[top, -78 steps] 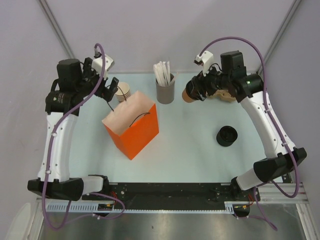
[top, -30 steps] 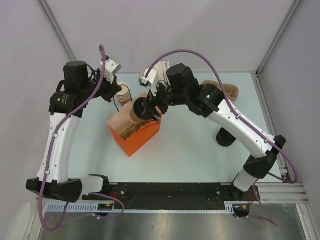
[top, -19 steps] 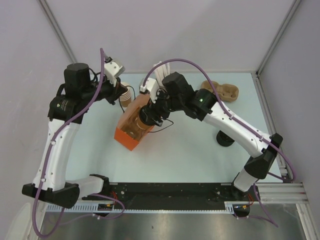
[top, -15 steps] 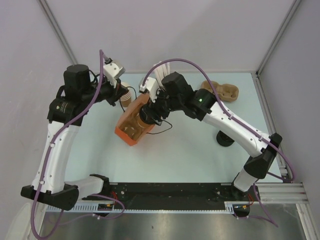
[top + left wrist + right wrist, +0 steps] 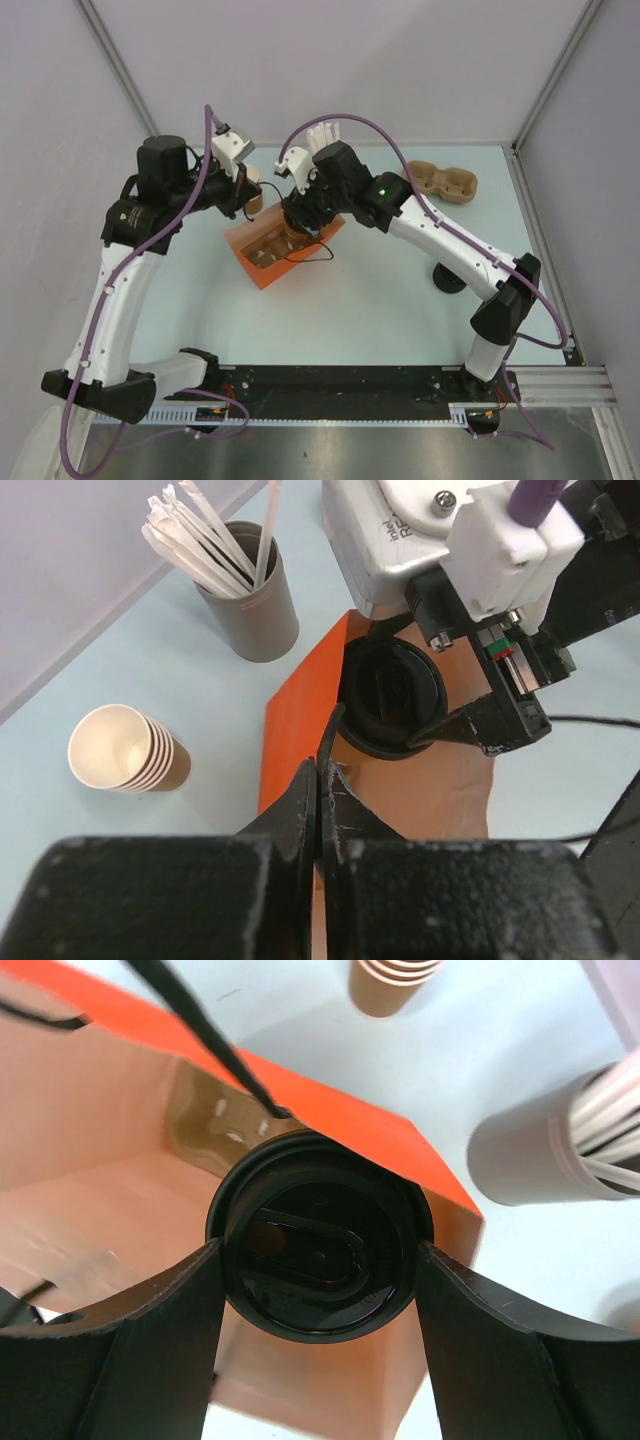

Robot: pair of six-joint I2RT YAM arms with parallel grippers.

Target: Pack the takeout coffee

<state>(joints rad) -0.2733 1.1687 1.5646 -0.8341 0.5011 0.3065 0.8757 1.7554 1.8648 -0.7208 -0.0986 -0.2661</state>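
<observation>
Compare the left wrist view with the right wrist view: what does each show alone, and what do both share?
Left wrist only: the left gripper pinched shut on the handle of the orange bag, and the open mouth of the cup stack. Right wrist only: a clear view of a finger each side of the takeout coffee. Both: the right gripper, the bag, the coffee's black lid, the grey stick holder, the cup stack.
</observation>
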